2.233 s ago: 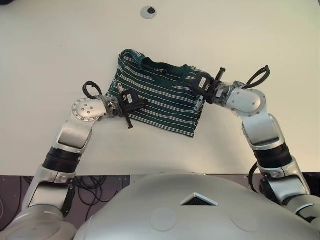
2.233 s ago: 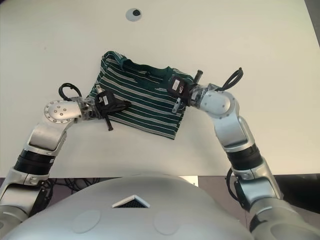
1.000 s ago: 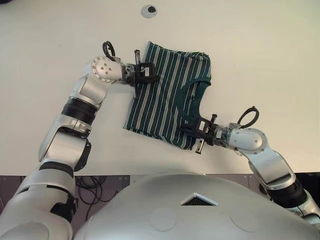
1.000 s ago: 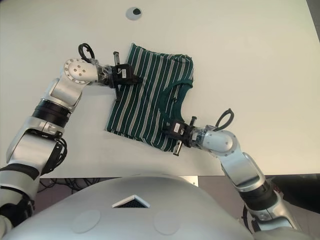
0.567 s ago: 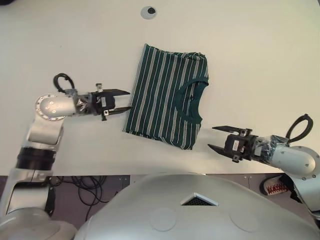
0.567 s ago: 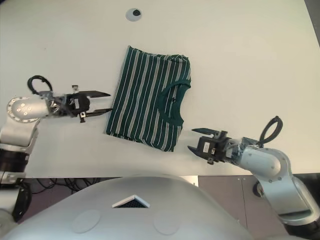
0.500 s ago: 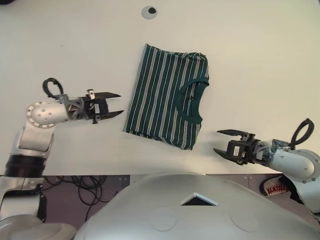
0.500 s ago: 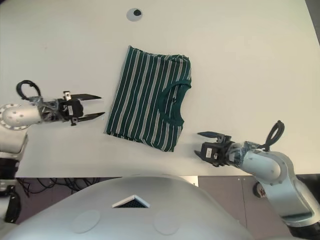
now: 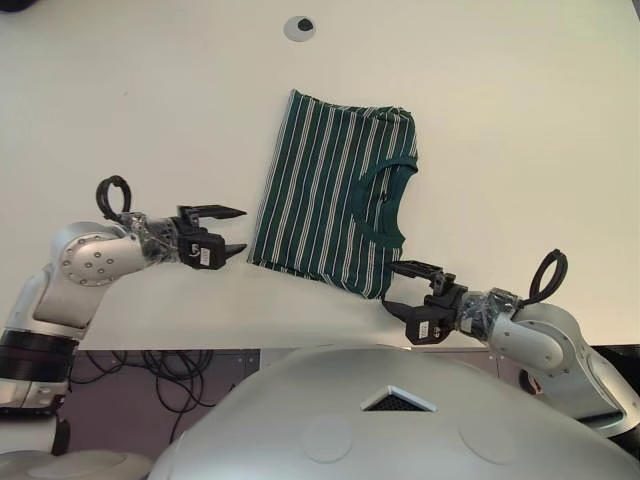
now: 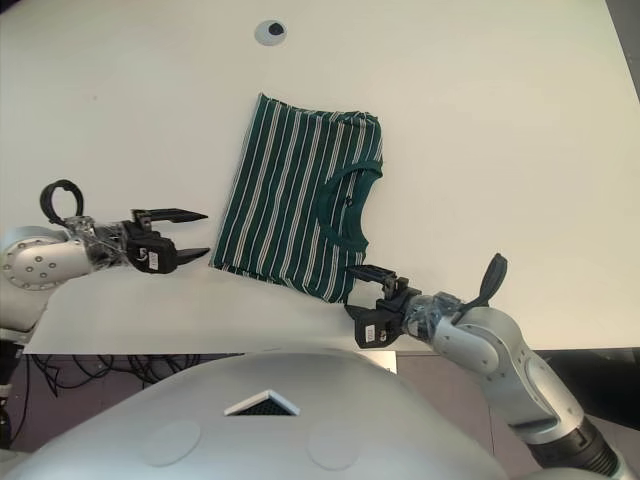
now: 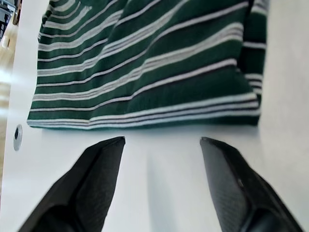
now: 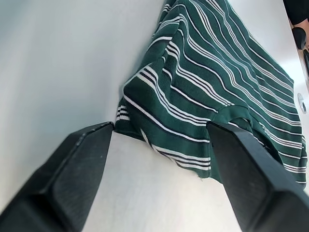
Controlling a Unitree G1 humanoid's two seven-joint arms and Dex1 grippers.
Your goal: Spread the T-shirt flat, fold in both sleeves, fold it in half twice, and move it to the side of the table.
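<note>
The green T-shirt (image 9: 335, 195) with white stripes lies folded into a compact rectangle on the white table (image 9: 520, 120), collar toward my right. My left gripper (image 9: 240, 230) stands open just left of the shirt's near left corner, a small gap away from the cloth. In the left wrist view the T-shirt's edge (image 11: 145, 63) lies just beyond the open left gripper (image 11: 161, 140). My right gripper (image 9: 390, 286) is open at the near right corner, by the table's front edge. In the right wrist view that T-shirt corner (image 12: 207, 77) sits between the spread fingers of the right gripper (image 12: 159, 128).
A round grey grommet (image 9: 299, 27) is set in the table beyond the shirt. The table's front edge (image 9: 200, 345) runs just below both grippers, with dark cables (image 9: 180, 365) under it. Bare tabletop stretches to either side.
Earlier both grippers turned the shirt, let go and drew back. In the last half second both open grippers have closed in on its near corners, the right one moving left.
</note>
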